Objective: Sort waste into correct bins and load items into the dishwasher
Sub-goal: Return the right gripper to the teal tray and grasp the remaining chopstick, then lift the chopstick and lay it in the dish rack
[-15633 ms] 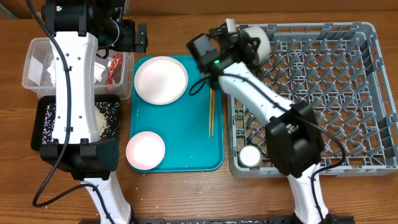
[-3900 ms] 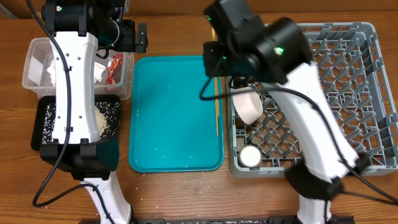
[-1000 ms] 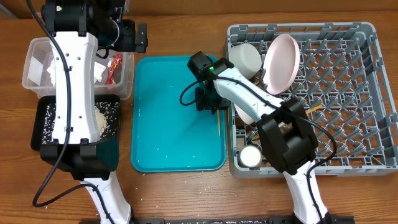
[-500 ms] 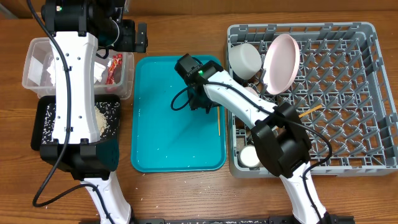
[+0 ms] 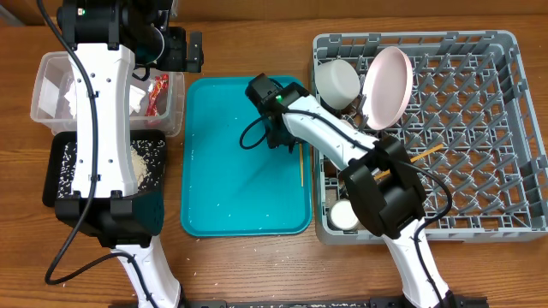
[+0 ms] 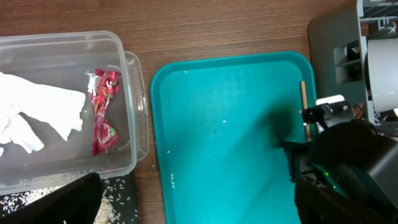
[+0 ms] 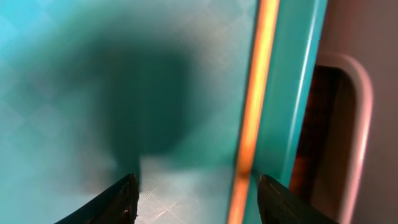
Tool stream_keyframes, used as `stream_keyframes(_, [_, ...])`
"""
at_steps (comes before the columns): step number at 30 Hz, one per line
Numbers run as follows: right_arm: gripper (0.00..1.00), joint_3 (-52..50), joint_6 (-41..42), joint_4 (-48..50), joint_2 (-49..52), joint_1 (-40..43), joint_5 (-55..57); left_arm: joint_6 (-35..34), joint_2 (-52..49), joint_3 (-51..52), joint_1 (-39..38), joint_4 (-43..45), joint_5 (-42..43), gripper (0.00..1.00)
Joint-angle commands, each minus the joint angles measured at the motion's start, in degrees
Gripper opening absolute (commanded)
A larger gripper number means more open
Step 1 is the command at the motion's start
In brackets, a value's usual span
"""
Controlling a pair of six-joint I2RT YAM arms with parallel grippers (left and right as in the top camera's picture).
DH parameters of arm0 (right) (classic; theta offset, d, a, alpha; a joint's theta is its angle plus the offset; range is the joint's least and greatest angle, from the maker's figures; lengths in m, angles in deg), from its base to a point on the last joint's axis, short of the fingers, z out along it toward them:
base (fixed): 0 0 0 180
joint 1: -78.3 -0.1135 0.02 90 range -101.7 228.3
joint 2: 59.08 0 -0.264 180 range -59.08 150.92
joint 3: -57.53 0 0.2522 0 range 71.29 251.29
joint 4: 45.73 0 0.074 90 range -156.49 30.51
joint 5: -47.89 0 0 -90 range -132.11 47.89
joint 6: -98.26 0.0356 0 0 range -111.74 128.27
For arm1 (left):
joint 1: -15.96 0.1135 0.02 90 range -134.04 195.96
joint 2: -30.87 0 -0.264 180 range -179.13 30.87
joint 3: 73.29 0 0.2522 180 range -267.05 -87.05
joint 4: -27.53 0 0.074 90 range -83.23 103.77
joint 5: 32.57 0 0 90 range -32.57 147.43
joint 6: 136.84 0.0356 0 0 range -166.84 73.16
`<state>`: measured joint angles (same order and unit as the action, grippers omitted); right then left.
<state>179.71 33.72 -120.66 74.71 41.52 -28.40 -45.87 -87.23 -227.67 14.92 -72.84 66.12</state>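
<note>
The right gripper (image 7: 198, 198) is down low over the teal tray (image 5: 231, 171), fingers apart and nothing between them clamped. A thin wooden chopstick (image 5: 300, 164) lies flat on the tray along its right-hand edge. In the right wrist view it runs up between the two fingertips, closer to the right one, blurred at this range. The overhead view puts the gripper just beside the chopstick's upper end.

Over in the grey dish rack (image 5: 479, 128), on the worktop (image 5: 257, 274) to the right of the tray, things are loaded. The white bowl (image 5: 336, 82) sits in the rack's top-left corner. The pink plate (image 5: 385, 75) stands on edge right beside it. The small white cup (image 5: 345, 215) is in the bottom-left corner, and a second chopstick (image 5: 425, 152) lies tilted across the pegs mid-rack.

The left gripper (image 5: 193, 51) hangs above the gap between the clear tub (image 5: 38, 85) and the tray, spread wide and empty. In the tub lie the crumpled white tissue (image 6: 37, 115) and the red foil wrapper (image 6: 104, 115), side by side. The black tray (image 5: 51, 184) sits just below the tub, with rice scraps (image 5: 147, 158) in it and the left arm crossing above it.
</note>
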Motion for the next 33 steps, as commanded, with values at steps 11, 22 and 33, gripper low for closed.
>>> stream_keyframes(11, [0.54, 1.5, -3.0, -0.4, 2.2, -1.0, -16.7, -0.3, 0.1, -1.2, -0.2, 0.1, -0.3, 1.00])
stream_keyframes(22, [0.04, 4.5, -3.0, -1.9, 2.2, -1.9, -16.4, -0.3, 0.1, -1.2, -0.2, 0.1, -0.3, 1.00])
stream_keyframes(33, [0.04, 36.5, -2.9, -28.1, 1.1, -3.0, -16.4, -0.3, 0.1, -1.2, -0.3, 0.1, -0.3, 1.00])
